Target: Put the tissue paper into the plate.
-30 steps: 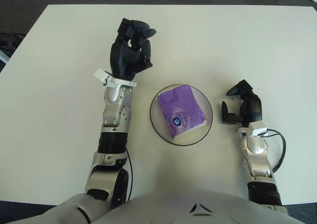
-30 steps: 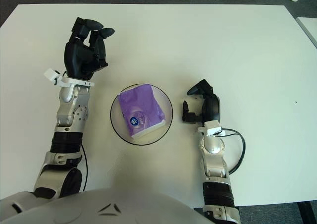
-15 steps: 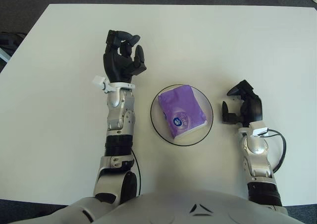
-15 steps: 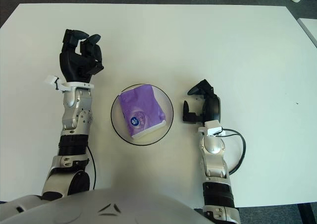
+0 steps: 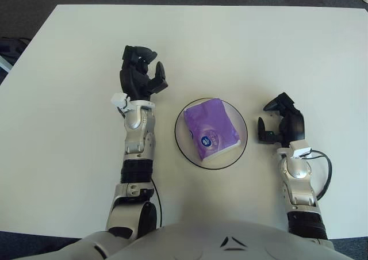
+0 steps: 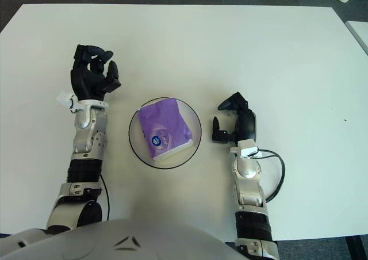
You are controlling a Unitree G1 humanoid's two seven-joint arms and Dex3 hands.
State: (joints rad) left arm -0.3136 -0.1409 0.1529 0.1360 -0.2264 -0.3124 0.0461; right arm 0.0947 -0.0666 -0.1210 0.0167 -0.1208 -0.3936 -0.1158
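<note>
The left hand (image 5: 138, 76) hangs empty with fingers loosely curled, left of the plate (image 5: 183, 142) far from the bench's (image 5: 69, 70) near edge. The tissue paper (image 5: 210, 128) lies inside it, long axis diagonal. The right hand (image 5: 280, 121), relaxed and empty, sits nearer.

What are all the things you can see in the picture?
tissue pack: one, purple with a white edge, lying inside the plate
plate: one, clear with a dark rim, on the table between the two hands
table: one, white, filling most of the view
cable: one, black, looping beside the right forearm
left hand: one, black, fingers loosely curled and holding nothing, left of the plate
right hand: one, black, holding nothing, right of the plate
</note>
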